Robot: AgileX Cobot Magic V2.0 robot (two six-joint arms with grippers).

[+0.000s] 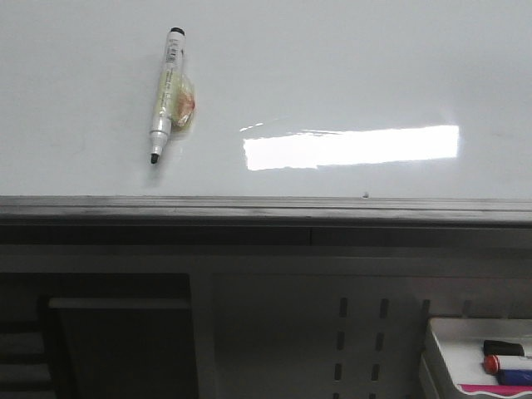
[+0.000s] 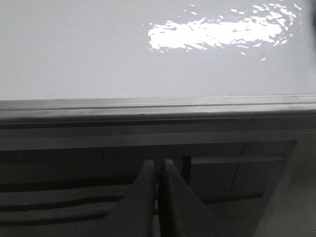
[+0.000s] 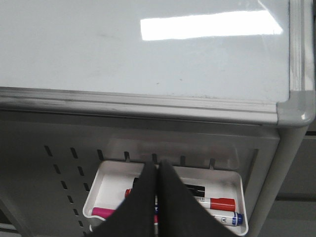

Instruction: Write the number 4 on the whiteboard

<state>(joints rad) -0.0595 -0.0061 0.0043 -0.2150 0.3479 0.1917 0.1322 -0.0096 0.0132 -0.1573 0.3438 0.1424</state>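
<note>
Front view: the whiteboard (image 1: pixel 349 75) carries no number 4; it is bare apart from a glare patch and a black-tipped marker (image 1: pixel 165 93) lying uncapped on it beside a small yellowish object (image 1: pixel 184 104) I cannot identify. Neither gripper shows here, so how far the marker lies from either cannot be told. The nib rests on the board and could smear it if nudged.

Left wrist view: the left gripper (image 2: pixel 159 170) has its fingers pressed together, holding nothing. The whiteboard's grey edge rail (image 2: pixel 158 104) runs ahead of the fingertips, with the board beyond it. Reaching forward with the jaws closed, it would push the marker rather than grasp it.

Right wrist view: the right gripper (image 3: pixel 158 173) is likewise closed and empty, hanging directly above a white tray (image 3: pixel 240 190) of markers, a red-capped marker (image 3: pixel 217 203) just beside its fingers. The board corner lies ahead; a careless rise could clip that rail.
</note>
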